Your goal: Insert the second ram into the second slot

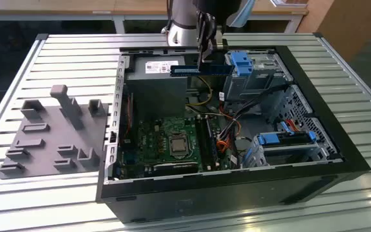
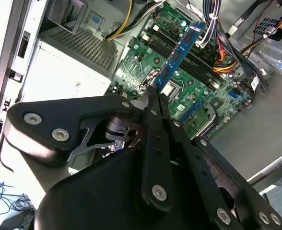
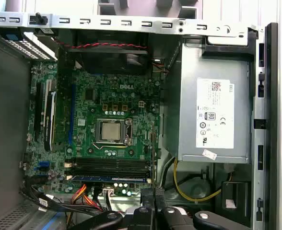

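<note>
The second ram (image 1: 202, 70) hangs level in the exterior view, pinched near its middle by the gripper (image 1: 203, 62), whose jaws are clamped narrow on the board's upper edge. I see it well above the open computer case (image 1: 340, 157). It is to one side of the power supply (image 1: 150, 77), and its end on the exterior view's right is just beside the blue drive-bay clip (image 1: 240, 63). The motherboard (image 1: 153, 140) lies far below on the case floor, with a tangle of cables (image 1: 227, 126) crowding the side where the memory slots (image 1: 206, 137) run. A grey fixture plate (image 1: 50, 137) rests on the slatted table (image 1: 76, 48) at the exterior view's left, apart from the case.

In the second wrist view the black fingers (image 2: 151, 139) meet on the second ram (image 2: 179, 52), which stretches away from them over the green motherboard (image 2: 146, 62). Red, orange and yellow wires (image 2: 223, 64) bunch just beside the slot area, and the perforated power supply (image 2: 78, 45) stands off to the other side.

In the first wrist view I look straight down past the gripper (image 3: 150, 196). A blue module (image 3: 110, 180) is already seated in the slot nearest the cables (image 3: 83, 196). Black memory slots (image 3: 107, 166) lie open between it and the CPU socket (image 3: 113, 132). The power supply (image 3: 215, 112) fills the neighbouring bay, and yellow wires (image 3: 189, 194) loop out from beneath it close to the fingers.
</note>
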### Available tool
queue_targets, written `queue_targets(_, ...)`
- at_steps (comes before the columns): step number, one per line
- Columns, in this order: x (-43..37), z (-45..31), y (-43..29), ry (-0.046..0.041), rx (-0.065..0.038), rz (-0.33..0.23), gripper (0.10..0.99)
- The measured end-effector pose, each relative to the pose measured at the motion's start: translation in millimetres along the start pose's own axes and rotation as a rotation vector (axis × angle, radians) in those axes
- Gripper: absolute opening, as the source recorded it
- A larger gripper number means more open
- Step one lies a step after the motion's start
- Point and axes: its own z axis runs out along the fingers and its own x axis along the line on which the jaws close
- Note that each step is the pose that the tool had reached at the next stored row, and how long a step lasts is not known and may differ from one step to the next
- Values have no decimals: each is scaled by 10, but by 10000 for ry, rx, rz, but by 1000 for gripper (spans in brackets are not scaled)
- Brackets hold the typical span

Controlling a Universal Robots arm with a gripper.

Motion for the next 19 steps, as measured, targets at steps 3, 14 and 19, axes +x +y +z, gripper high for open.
queue_targets(3, 0, 0, 0, 0, 0, 0, 129)
queue_targets(14, 32, -1, 1, 0, 0, 0, 129)
queue_targets(19, 63, -1, 2, 1, 0, 0, 129)
